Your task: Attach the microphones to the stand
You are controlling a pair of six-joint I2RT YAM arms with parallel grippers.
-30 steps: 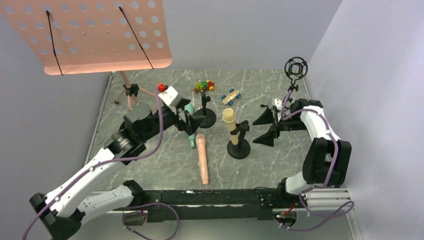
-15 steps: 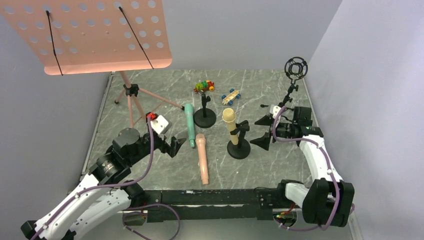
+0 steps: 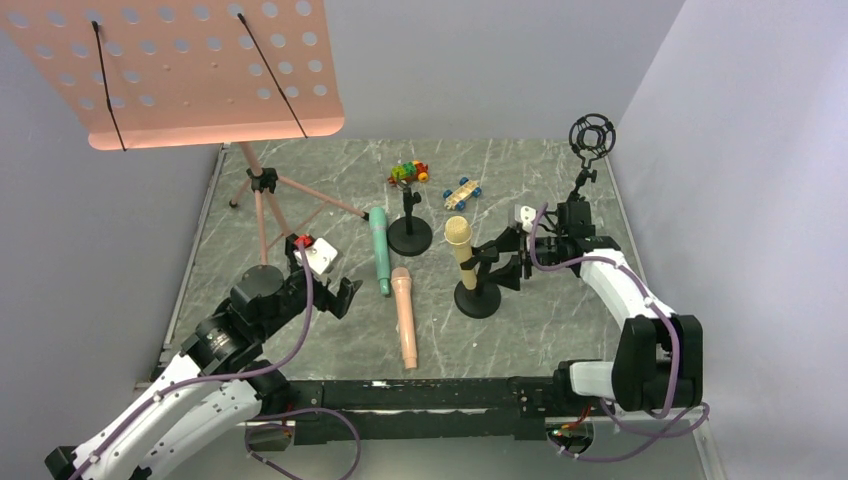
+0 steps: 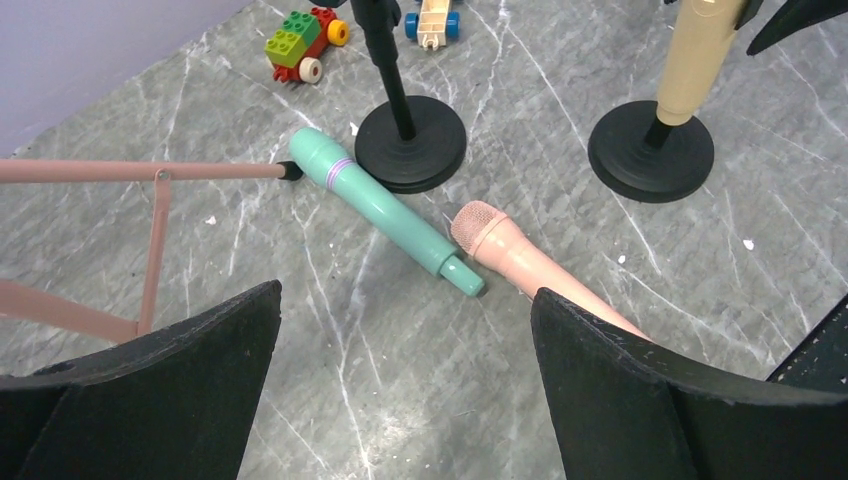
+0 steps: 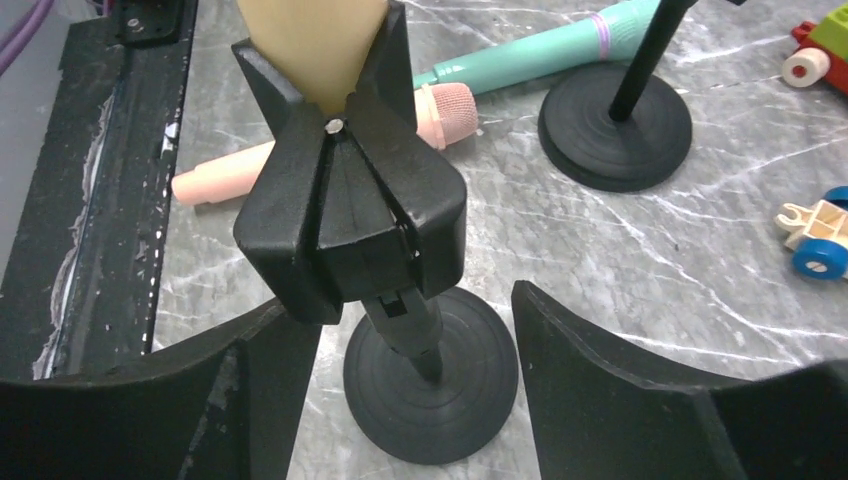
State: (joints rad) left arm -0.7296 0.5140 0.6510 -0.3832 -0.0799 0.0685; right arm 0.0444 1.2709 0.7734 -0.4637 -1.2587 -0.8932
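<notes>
A pale yellow microphone [image 3: 459, 243] [image 5: 310, 45] stands upright in the black clip [image 5: 350, 220] of a round-based stand [image 3: 478, 299]. My right gripper [image 3: 506, 261] [image 5: 405, 300] is open, with a finger on each side of that clip and stem. On the table lie the mint-green microphone [image 3: 379, 249] [image 4: 385, 210] and the peach-pink microphone [image 3: 405, 318] [image 4: 520, 258], ends nearly touching. A second stand [image 3: 410, 236] [image 4: 410, 145] holds nothing. My left gripper [image 3: 336, 296] [image 4: 405, 310] hangs open and holds nothing, near-left of both lying microphones.
A pink music stand [image 3: 190, 70] on tripod legs [image 3: 262, 205] fills the back left. Two toy cars [image 3: 408, 172] [image 3: 461, 192] sit at the back. A tall stand with a round shock mount [image 3: 592, 135] rises behind my right arm.
My left gripper drew back from the green microphone toward the near left. My right gripper swung left up to the yellow microphone's clip, and its jaws narrowed.
</notes>
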